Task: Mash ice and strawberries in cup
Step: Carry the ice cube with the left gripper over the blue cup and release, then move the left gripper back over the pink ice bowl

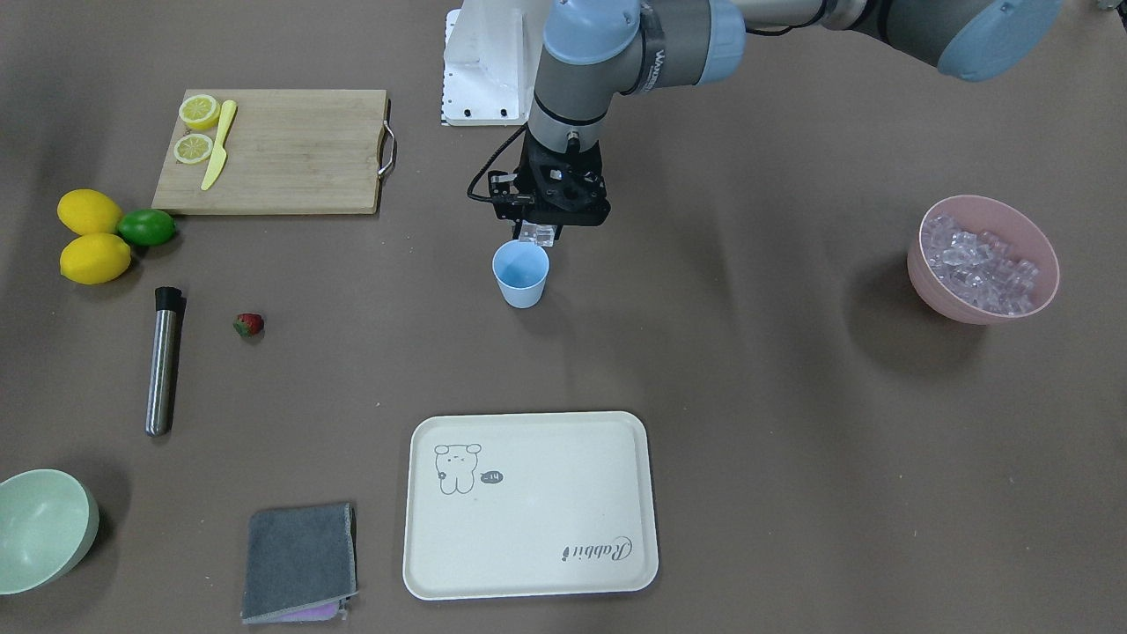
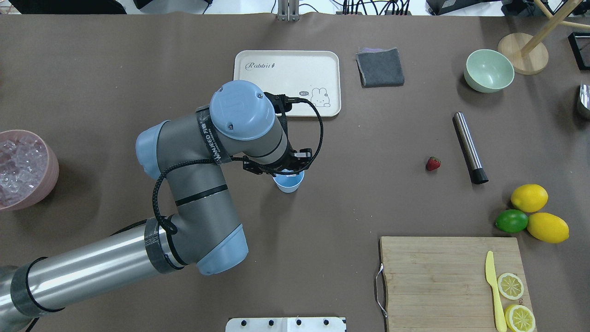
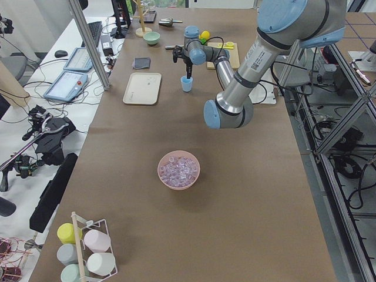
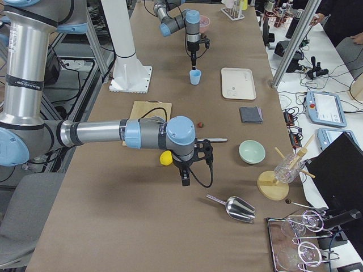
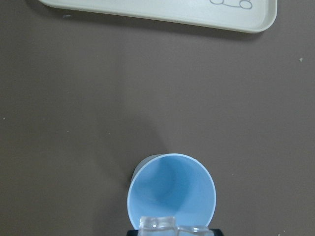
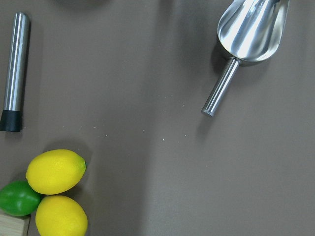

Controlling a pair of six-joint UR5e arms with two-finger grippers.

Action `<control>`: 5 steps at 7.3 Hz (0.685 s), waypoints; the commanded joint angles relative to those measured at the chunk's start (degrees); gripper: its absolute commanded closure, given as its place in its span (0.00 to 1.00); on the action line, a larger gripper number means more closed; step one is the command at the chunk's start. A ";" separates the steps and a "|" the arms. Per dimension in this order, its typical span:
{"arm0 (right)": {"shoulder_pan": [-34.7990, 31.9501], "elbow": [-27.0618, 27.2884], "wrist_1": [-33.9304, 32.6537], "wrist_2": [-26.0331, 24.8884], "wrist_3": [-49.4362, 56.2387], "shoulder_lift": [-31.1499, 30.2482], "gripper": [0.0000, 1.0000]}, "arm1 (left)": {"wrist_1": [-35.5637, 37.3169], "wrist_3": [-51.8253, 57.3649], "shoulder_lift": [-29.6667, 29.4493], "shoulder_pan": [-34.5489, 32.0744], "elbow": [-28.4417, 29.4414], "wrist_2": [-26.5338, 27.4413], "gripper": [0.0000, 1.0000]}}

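Note:
The light-blue cup (image 1: 520,274) (image 5: 171,194) stands upright at the table's middle, and its inside looks bare. Just above its rim on the robot's side, my left gripper (image 1: 538,232) is shut on clear ice (image 1: 539,234) (image 5: 157,223). More ice (image 1: 982,264) fills a pink bowl (image 1: 933,295) far to my left. A single strawberry (image 1: 249,325) (image 2: 433,163) lies on the table to my right. My right gripper (image 4: 184,178) hangs over the table near the lemons; I cannot tell whether it is open or shut.
A steel muddler (image 1: 163,359) lies by the strawberry. Two lemons (image 1: 92,236) and a lime (image 1: 147,227) sit beside the cutting board (image 1: 282,154). A cream tray (image 1: 528,581), grey cloth (image 1: 299,562), green bowl (image 1: 84,546) and metal scoop (image 6: 248,34) are around.

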State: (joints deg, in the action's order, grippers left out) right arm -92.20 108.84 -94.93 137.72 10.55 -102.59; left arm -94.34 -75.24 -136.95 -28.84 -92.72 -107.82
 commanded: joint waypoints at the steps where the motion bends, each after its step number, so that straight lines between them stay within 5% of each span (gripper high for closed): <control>1: 0.00 0.05 0.01 0.01 0.17 -1.03 0.00 | -0.85 0.53 -0.25 0.46 1.13 1.56 0.23; 2: 0.00 0.05 0.01 0.01 0.18 -1.12 0.00 | -0.59 0.62 -0.25 0.37 0.96 1.47 0.03; 5: 0.00 0.23 0.01 0.01 -0.09 -0.42 0.00 | 5.44 6.72 7.08 -1.91 -10.75 0.69 0.03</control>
State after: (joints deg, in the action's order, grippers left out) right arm -92.20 108.98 -94.92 137.73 10.63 -103.50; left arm -92.51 -72.87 -134.25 -29.46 -97.04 -106.64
